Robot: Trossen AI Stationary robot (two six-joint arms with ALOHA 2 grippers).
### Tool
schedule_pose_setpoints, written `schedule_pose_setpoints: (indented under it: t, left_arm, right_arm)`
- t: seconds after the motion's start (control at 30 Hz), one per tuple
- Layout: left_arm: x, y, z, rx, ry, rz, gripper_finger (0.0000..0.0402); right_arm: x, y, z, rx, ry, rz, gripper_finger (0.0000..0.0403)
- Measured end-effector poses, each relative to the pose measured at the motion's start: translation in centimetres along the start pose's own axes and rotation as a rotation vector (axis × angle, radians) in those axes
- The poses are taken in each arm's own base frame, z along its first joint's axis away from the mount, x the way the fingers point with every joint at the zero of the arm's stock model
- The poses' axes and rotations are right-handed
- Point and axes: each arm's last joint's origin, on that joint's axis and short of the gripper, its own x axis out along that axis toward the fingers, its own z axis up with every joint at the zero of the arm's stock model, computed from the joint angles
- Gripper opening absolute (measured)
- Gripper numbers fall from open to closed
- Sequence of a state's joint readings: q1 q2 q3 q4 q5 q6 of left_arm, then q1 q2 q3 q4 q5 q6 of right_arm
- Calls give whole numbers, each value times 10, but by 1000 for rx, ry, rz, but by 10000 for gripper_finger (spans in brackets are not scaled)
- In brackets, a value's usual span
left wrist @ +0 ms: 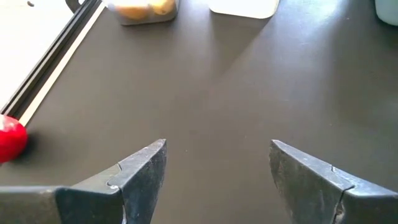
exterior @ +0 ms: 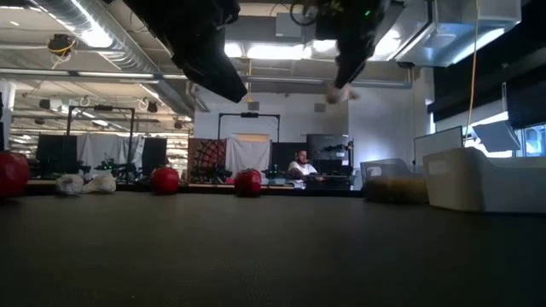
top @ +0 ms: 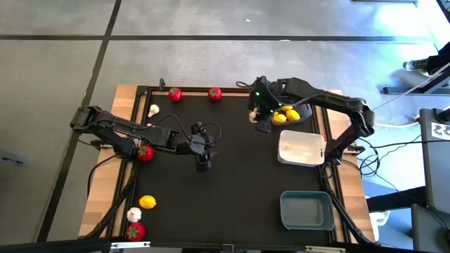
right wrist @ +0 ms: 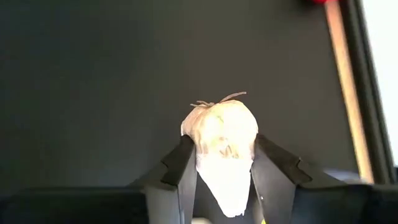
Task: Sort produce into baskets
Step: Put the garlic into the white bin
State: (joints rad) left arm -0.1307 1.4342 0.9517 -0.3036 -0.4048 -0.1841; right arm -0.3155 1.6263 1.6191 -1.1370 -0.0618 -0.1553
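**A:** Your right gripper [right wrist: 224, 171] has a white garlic bulb [right wrist: 222, 134] pinched between its fingers, jaws closed partway around it; it hangs above the mat, and the dark grey basket [top: 304, 118] sits just beside it, with yellow lemons [top: 286, 114] inside.

**B:** And the other baskets?

**A:** The white basket [top: 302, 148] lies near that gripper, toward the front edge; the blue-grey basket [top: 307, 210] is farther on the same way, well apart from it.

**B:** Your left gripper?

**A:** Your left gripper [top: 202, 162] hangs over the middle of the black mat [top: 239, 190], fingers spread wide, nothing between them; bare mat shows in the gap.

**B:** Loose produce?

**A:** Two red fruits [top: 175, 93] lie at the far edge, beyond your left gripper; a second garlic bulb [top: 153, 109] lies near them, off to its outer side; another red fruit [top: 145, 153] sits beside the left arm; a lemon [top: 148, 202], a third garlic bulb [top: 133, 214] and a red fruit [top: 135, 230] cluster at the near corner, well apart from both grippers.
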Motion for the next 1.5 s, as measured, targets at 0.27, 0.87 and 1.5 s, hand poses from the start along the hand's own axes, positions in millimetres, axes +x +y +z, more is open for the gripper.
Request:
schedule_pose_setpoints:
  t: [0.27,0.87,1.5]
  left_arm:
    - [0,0,0,1,0,0,276]
    - [0,0,1,-12,-8,-1,276]
    - [0,0,1,-48,-8,-1,276]
  right_arm:
    - [-25,43,-41,-63,-15,19,127]
    - [-18,75,-174,198,-19,-79,127]
    - [42,76,-215,278,92,-120,127]
